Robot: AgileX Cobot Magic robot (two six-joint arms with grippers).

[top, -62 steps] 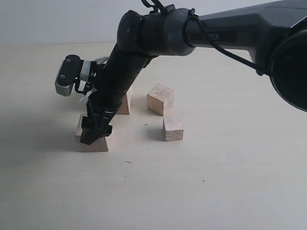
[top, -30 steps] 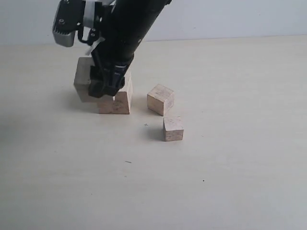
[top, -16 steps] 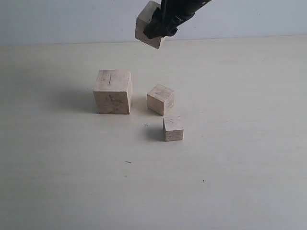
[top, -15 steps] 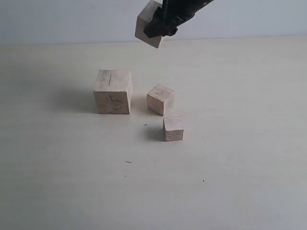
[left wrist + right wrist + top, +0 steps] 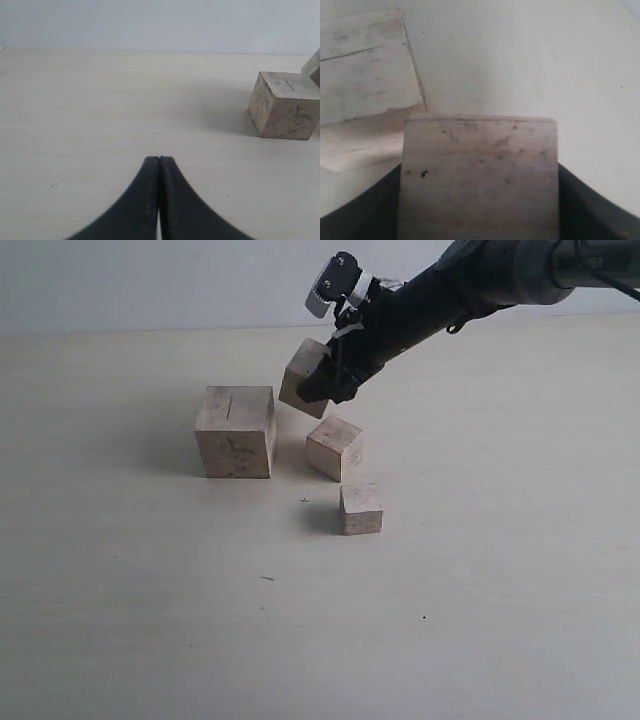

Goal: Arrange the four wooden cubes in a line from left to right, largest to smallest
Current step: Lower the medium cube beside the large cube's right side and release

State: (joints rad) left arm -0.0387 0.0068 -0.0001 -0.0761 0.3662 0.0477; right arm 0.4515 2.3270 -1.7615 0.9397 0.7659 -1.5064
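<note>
Held cube (image 5: 300,378) aloft; largest cube (image 5: 235,435), smaller cube (image 5: 334,448) adjacent

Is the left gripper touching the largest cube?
Apart. The left wrist view shows a stretch of table between the shut left gripper and the largest cube.

A pale beige table (image 5: 150,620) fills the frame. Left of centre stands the largest cube (image 5: 236,431) (a dark slit on its top). A smaller cube (image 5: 334,448) sits near centre, and the smallest cube (image 5: 360,509) lies just below and right of it.
</note>
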